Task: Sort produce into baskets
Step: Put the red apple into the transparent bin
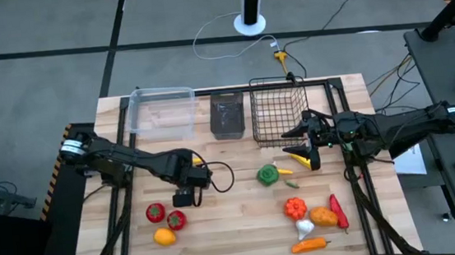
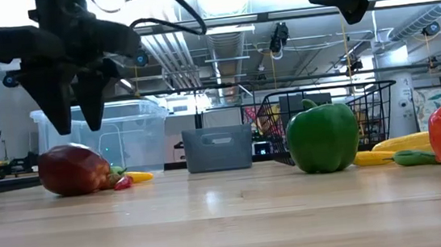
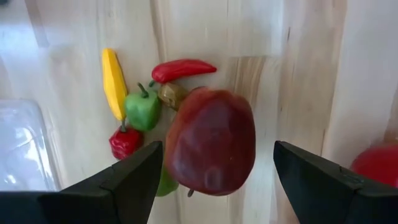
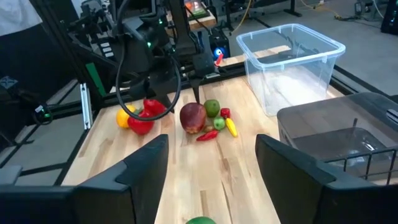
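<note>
With nearly all the produce loose on the table (image 1: 244, 225), the clear tub (image 1: 161, 110) and dark bin (image 1: 227, 115) at upper centre sit empty as the left gripper (image 1: 186, 199), jaws apart, hovers over a dark-red fruit (image 3: 211, 140) and the empty right gripper (image 1: 307, 144), jaws parted, hangs beside the wire basket (image 1: 278, 111).

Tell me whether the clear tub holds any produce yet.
Empty. The clear tub shows only bare walls and floor in the right wrist view, and the high view shows nothing inside it; the dark red apple sits on the table.
</note>
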`<state>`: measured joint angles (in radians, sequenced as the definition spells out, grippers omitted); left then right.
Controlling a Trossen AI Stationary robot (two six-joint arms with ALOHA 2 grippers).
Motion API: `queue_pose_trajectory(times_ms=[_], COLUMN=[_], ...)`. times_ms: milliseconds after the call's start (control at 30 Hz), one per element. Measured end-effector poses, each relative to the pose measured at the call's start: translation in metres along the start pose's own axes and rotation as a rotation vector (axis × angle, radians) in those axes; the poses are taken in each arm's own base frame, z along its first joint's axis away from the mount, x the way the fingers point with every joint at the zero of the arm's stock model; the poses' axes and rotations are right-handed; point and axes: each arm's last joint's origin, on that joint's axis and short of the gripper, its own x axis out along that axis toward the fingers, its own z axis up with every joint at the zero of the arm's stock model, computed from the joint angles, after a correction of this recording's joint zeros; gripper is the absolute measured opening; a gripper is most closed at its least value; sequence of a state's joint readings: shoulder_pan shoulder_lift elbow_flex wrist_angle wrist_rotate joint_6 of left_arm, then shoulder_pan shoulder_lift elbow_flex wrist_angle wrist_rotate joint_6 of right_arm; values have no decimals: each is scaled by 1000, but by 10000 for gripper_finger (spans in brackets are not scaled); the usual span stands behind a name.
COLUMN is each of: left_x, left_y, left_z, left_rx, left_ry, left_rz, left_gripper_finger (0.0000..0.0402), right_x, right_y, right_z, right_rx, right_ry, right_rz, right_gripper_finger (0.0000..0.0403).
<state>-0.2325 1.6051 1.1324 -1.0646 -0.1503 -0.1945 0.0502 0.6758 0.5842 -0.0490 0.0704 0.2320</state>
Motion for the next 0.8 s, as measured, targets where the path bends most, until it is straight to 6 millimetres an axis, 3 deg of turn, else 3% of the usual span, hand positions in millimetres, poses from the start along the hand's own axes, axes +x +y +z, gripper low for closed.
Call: queue_pose_trajectory(times_ms=[800], left_x=[33], left_y=[-7], left_z=[-1], left_rx=[-6], left_ry=[66], left_rz=[40], left_gripper_finger=[288], right_x=[0], right_y=[-1], right_z=[-2], right_rx=[1], right_ry=[25], right_rz=[-6], right_gripper_finger=[243])
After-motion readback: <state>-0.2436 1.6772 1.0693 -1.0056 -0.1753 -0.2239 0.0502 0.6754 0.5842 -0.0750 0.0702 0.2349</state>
